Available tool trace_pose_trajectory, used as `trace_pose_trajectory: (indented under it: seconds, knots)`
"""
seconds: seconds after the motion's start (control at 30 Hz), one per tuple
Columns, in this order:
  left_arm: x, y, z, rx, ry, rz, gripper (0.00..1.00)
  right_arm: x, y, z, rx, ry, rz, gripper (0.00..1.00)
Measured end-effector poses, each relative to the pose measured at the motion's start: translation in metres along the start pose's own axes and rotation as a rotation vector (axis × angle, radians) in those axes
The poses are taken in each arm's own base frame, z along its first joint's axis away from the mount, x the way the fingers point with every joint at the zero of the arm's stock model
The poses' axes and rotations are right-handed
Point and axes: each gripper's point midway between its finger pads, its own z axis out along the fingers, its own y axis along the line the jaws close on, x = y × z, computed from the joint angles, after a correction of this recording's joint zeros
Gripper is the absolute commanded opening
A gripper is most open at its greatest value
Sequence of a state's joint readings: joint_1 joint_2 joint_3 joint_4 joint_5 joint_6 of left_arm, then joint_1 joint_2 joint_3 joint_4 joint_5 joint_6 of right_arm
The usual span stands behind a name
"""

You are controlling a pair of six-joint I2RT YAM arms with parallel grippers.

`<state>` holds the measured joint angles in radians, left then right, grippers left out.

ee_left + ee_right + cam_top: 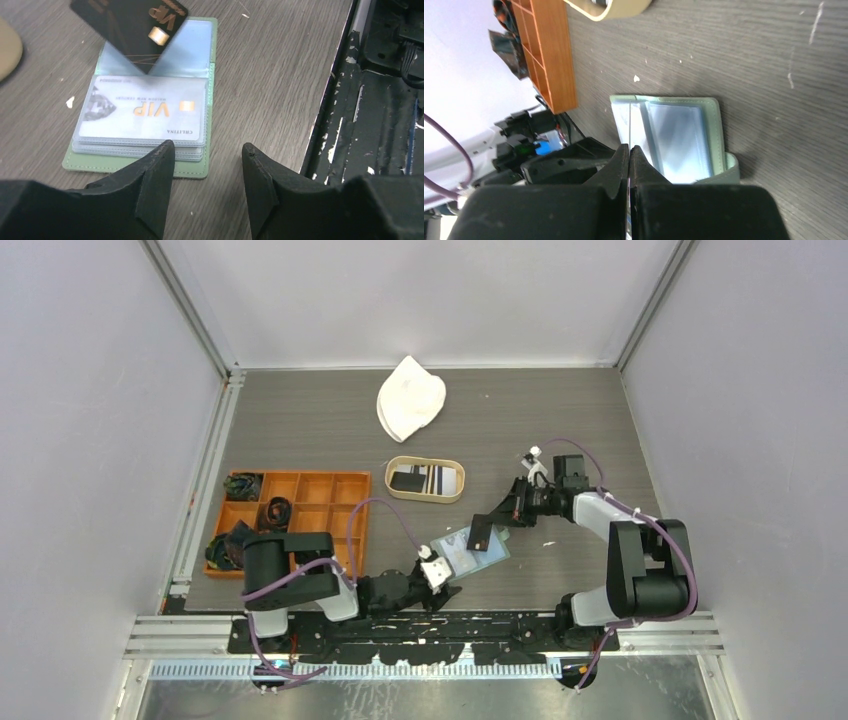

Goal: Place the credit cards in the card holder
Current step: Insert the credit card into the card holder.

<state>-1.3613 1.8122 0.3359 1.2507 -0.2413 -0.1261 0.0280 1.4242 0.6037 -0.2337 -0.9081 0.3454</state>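
Card holder (478, 552) lies open and flat on the bench, close to the near edge and about midway along it, between your two arms. Its clear sleeves face up, and in the left wrist view you can read a pale card (145, 107) with gold VIP lettering through the top sleeve on the near leaf.

Your left gripper (207, 150) sits low at the near edge of the holder with its jaws parted and nothing between them. Whether a fingertip touches the green cover, you cannot tell.

Your right gripper (629, 150) is pinched tight on a black card (130, 25) with gold VIP print. It holds the card tilted over the far leaf, one corner pointing down near the fold. Whether that corner touches the sleeve is not clear.

Further back, toward the middle of the bench, an oval tan tray (425, 499) holds spare cards (407, 481). An orange tray (300, 475) sits by the left edge, and a white cloth (410, 400) lies near the far edge.
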Motion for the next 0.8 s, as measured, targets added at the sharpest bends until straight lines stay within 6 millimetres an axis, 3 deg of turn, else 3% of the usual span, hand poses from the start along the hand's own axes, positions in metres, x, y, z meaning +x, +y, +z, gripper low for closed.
trace_pose_trajectory:
  seconds: [0.3, 0.57, 0.8]
  knots:
    - [-0.013, -0.001, 0.008, 0.021, -0.063, 0.141, 0.46, -0.02, 0.003, -0.008, -0.023, -0.088, 0.062, 0.01]
    - [-0.018, -0.02, 0.004, 0.056, -0.044, 0.263, 0.53, -0.025, 0.02, -0.017, -0.068, -0.106, 0.033, 0.01]
    - [-0.059, -0.031, 0.027, 0.024, 0.029, 0.394, 0.57, -0.045, 0.029, -0.037, -0.107, -0.167, -0.004, 0.01]
